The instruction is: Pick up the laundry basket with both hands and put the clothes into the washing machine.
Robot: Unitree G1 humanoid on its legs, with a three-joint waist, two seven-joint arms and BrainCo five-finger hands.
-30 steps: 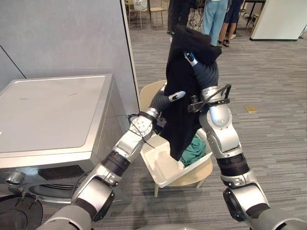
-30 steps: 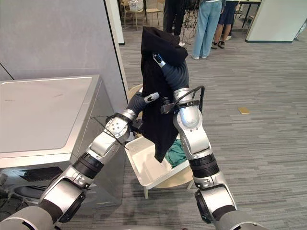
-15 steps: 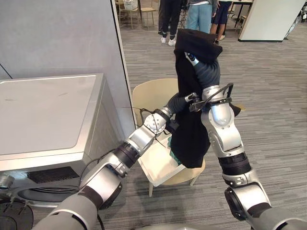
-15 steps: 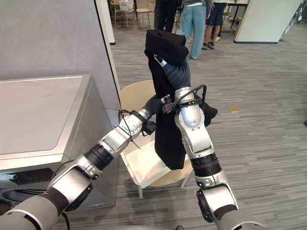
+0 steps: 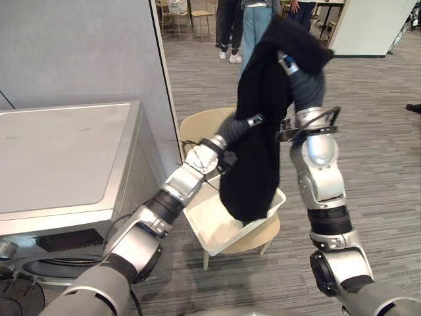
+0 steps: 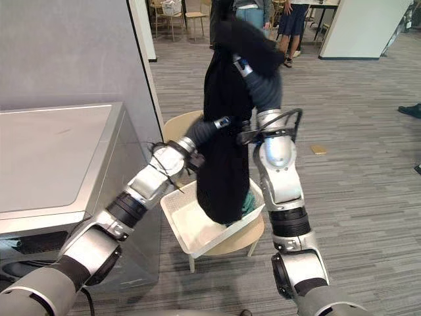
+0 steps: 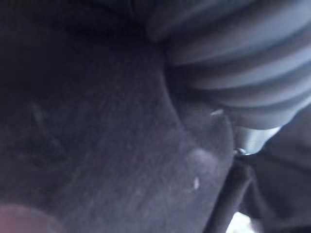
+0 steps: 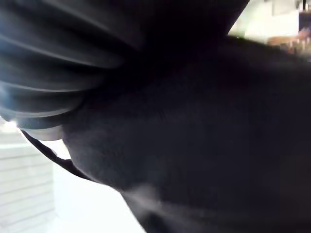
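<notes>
Over the last second my right hand (image 5: 287,64) had swung the black garment (image 5: 260,151) higher, toward upper right. Nearest, lower left, sat the washing machine (image 5: 66,158). Next came the basket (image 5: 204,224) on its chair (image 5: 197,128), with the garment hanging over it, lifted for carrying across, I judged. Cloth hid most of the fingers of both hands, my left hand (image 5: 252,120) included, so I couldn't tell how they closed on it, or whether the left gripped it at all. Grey carpeted floor (image 5: 381,164) ran back to people (image 5: 253,26) beyond.
</notes>
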